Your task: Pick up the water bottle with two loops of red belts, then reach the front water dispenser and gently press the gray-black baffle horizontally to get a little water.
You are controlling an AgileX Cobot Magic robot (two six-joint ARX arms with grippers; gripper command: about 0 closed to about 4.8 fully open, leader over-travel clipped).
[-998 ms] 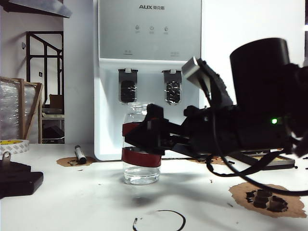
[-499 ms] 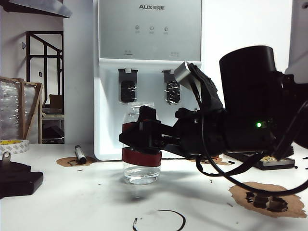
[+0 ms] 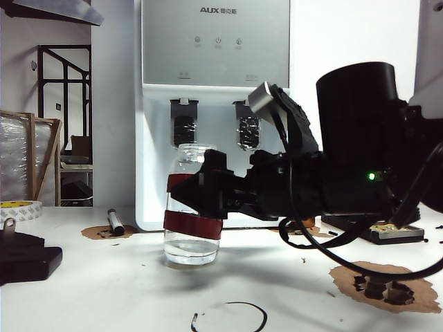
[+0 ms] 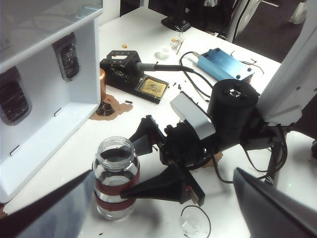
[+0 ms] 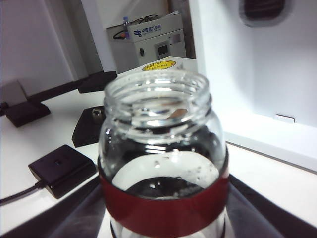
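Observation:
The water bottle [image 3: 188,207], a clear glass jar with two red belts, stands on the white table in front of the water dispenser [image 3: 214,69]. A little water [image 3: 185,250] lies in its bottom. My right gripper [image 3: 183,197] reaches in from the right, its black fingers closed on either side of the bottle's banded body [image 4: 116,181]. The right wrist view shows the bottle [image 5: 163,148] filling the space between the fingers [image 5: 74,210]. Two gray-black baffles [image 3: 184,130] [image 3: 248,131] hang in the dispenser's bay behind it. My left gripper [image 4: 163,172] hovers open above the scene.
A marker [image 3: 115,221], a tape roll [image 3: 17,207] and a black box [image 3: 28,256] lie on the left. A wire loop [image 3: 228,317] lies near the front edge. Brown pads with small black parts [image 3: 384,285] sit on the right. A soldering stand [image 4: 133,74] and blue box [image 4: 223,62] sit further right.
The right gripper's fingers have closed in on the bottle. The bottle has shifted a little to the left and its red belts now look slanted. The left gripper has kept still.

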